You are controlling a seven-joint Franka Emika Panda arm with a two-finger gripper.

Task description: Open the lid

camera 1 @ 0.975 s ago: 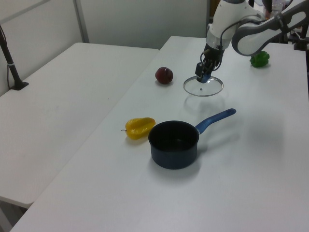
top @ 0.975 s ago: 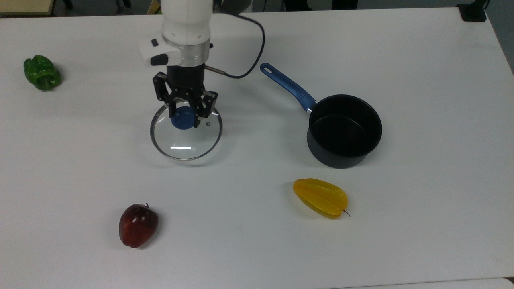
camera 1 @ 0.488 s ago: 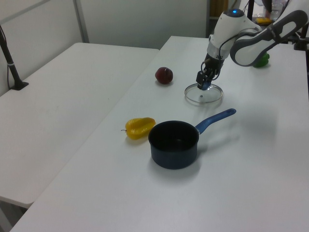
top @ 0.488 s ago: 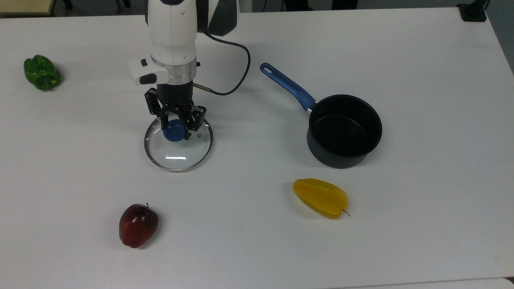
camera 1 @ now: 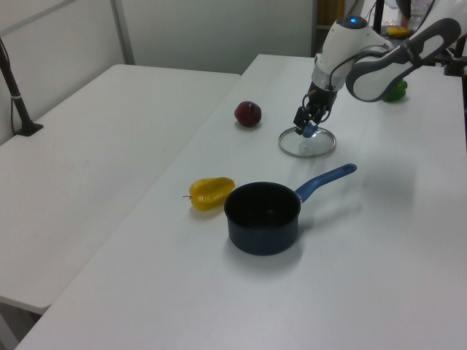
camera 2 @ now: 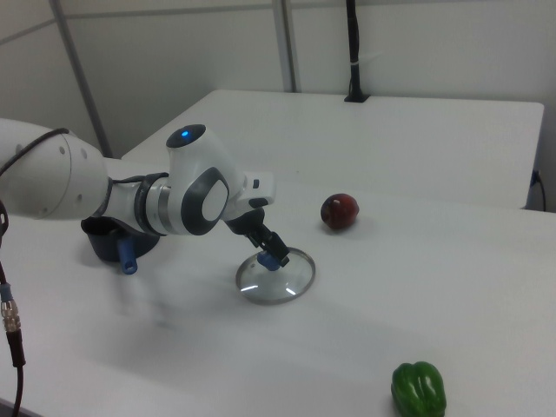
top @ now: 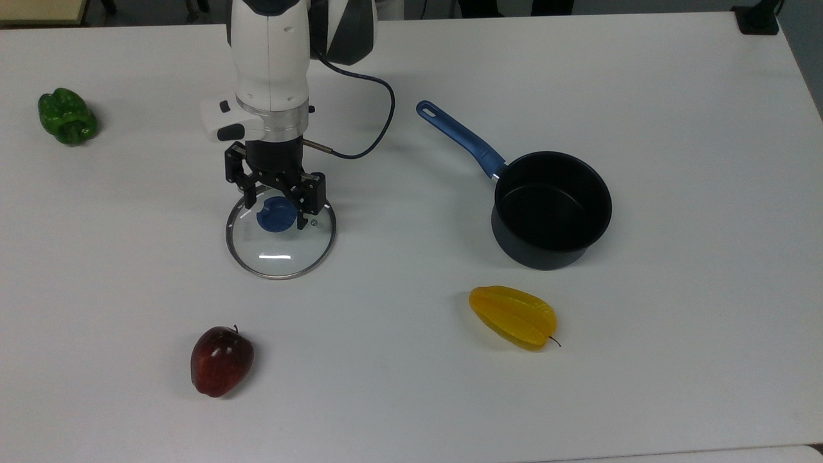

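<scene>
- The lid (top: 280,241) lay flat on the worktop (top: 675,96), well apart from the saucepan (top: 551,209), off toward the top view's left of it.
- The pincer (top: 278,207) stood over the lid's blue knob (top: 275,215), fingers straddling it with gaps showing, so spread rather than clamped.
- With the saucepan uncovered, the step looked like release after set-down.
- Next, by my reading: lift straight up, clear of the knob.
- The apple (top: 221,360), starfruit (top: 513,316) and green pepper (top: 67,116) sat farther from the lid.

Table (top: 643,399): white, matte top
Second table (camera 1: 87,146): white, adjoining at the left view's left
Wall (camera 2: 417,43): pale panels with grey vertical posts
Light: even, soft shadows
</scene>
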